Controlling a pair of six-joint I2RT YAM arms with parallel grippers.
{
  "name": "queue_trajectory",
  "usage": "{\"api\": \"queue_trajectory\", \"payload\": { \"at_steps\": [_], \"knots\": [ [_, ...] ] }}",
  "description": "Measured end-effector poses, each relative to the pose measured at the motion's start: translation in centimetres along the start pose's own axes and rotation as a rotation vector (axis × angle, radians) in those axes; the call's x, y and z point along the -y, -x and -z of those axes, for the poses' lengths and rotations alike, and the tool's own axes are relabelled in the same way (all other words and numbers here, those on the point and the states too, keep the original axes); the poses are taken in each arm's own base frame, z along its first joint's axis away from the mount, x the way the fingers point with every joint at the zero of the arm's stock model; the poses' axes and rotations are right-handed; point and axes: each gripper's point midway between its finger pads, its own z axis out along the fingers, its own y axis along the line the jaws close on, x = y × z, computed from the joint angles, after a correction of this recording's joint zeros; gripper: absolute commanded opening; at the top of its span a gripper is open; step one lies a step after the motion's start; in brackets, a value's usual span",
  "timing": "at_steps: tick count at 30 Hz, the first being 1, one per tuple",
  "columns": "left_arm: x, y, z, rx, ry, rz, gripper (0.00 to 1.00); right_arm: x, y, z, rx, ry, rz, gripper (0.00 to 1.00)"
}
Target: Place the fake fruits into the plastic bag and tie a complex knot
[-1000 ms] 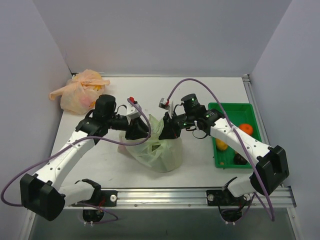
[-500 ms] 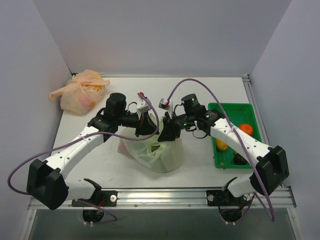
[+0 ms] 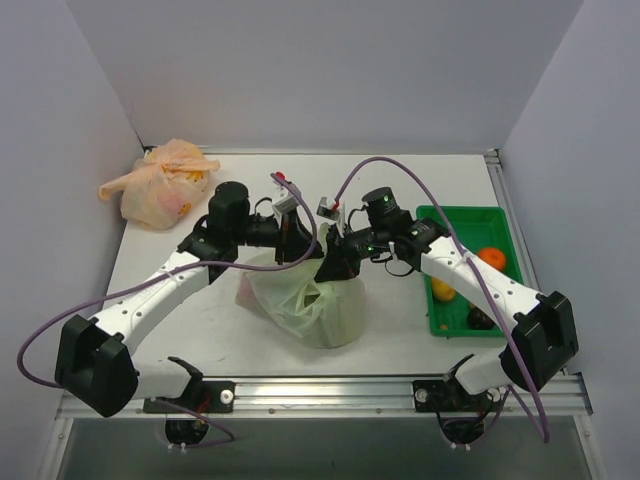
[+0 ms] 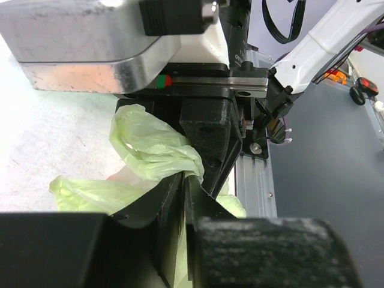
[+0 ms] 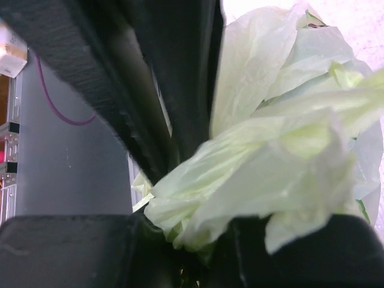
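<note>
White tabletop (image 3: 200, 320) inside pale, plain walls on three sides.

Far left, back corner: peach-orange bag (image 3: 160, 195), bulging and bunched at its top, lying on the table well apart from everything else.

Left of centre: left gripper (image 3: 297, 240), reaching in from the left above the plastic bag (image 3: 315, 305). Fingers almost together in the wrist view, pinching a crumpled fold of the bag's upper film (image 4: 150, 147) between them.

Centre: plastic bag standing on the table between the two arms.
- Thin, crinkly, translucent pale green film, creased all over.
- Body slumped and rounded, bulging toward the near edge.
- Upper part drawn up into bunched folds and held off the table by both grippers.
- Dark patch visible near the mouth and a pinkish tint at the left edge; neither identifiable.
- Handles not distinguishable within the gathered film.

Just right of centre: right gripper (image 3: 335, 262), meeting the bag top from the right, close beside the left gripper. Closed tight on a thick wad of pale green film, which spills out past the fingers in the wrist view (image 5: 282, 150).

Right side: green tray (image 3: 500, 225) lying flat near the table's right edge. Inside it, three fake fruits: orange fruit (image 3: 491, 257) toward the right wall, yellow fruit (image 3: 443, 290) at the left wall, dark piece (image 3: 481, 318) at the near end.
</note>
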Motion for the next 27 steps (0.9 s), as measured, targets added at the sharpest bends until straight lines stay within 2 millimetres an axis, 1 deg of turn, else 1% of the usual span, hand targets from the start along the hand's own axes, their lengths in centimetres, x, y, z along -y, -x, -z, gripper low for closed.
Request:
{"api": "queue_trajectory", "payload": {
  "at_steps": [1, 2, 3, 6, 8, 9, 12, 14, 15, 16, 18, 20, 24, 27],
  "knots": [
    [0.0, 0.1, 0.1, 0.001, 0.002, -0.005, 0.32, 0.0, 0.0, 0.0, 0.000, 0.001, -0.002, 0.00],
    [0.0, 0.1, 0.2, 0.002, 0.011, -0.008, 0.41, -0.1, 0.0, 0.0, 0.001, 0.004, -0.001, 0.00],
    [-0.1, 0.2, 0.4, 0.002, 0.024, -0.012, 0.45, -0.2, 0.1, 0.0, 0.005, 0.010, 0.003, 0.00],
    [0.2, 0.4, 1.8, 0.000, 0.044, -0.002, 0.54, 0.0, 0.5, -0.1, 0.018, 0.008, 0.025, 0.00],
    [0.0, 1.1, 3.5, 0.021, 0.068, -0.003, 0.57, 0.1, 0.7, -0.1, 0.026, 0.008, 0.047, 0.00],
    [-0.4, 1.8, 4.6, 0.038, 0.094, -0.005, 0.60, 0.1, 0.7, -0.1, 0.027, 0.007, 0.056, 0.00],
    [-1.8, 3.9, 7.8, 0.095, 0.184, -0.025, 0.65, 0.3, 0.6, -0.2, 0.028, 0.007, 0.086, 0.00],
    [-2.6, 4.9, 9.4, 0.120, 0.230, -0.038, 0.66, 0.4, 0.5, -0.2, 0.026, 0.008, 0.123, 0.00],
    [-2.8, 5.2, 9.8, 0.125, 0.242, -0.042, 0.66, 0.4, 0.5, -0.2, 0.025, 0.009, 0.146, 0.00],
    [-3.0, 5.3, 10.0, 0.124, 0.246, -0.044, 0.70, 0.4, 0.5, -0.1, 0.024, 0.010, 0.170, 0.00],
    [-3.5, 5.2, 9.8, 0.114, 0.239, -0.037, 0.73, 0.4, 0.3, -0.1, 0.018, 0.014, 0.219, 0.00],
    [-4.2, 4.9, 9.3, 0.098, 0.221, -0.018, 0.77, 0.1, 0.1, -0.2, 0.007, 0.024, 0.273, 0.00],
    [-5.4, 3.7, 7.6, 0.056, 0.166, 0.034, 0.80, -0.3, -0.6, -0.3, -0.021, 0.045, 0.366, 0.00],
    [-5.0, 2.8, 6.1, 0.026, 0.107, 0.055, 0.80, -0.4, -1.2, -0.3, -0.041, 0.056, 0.404, 0.00]
  ]
}}
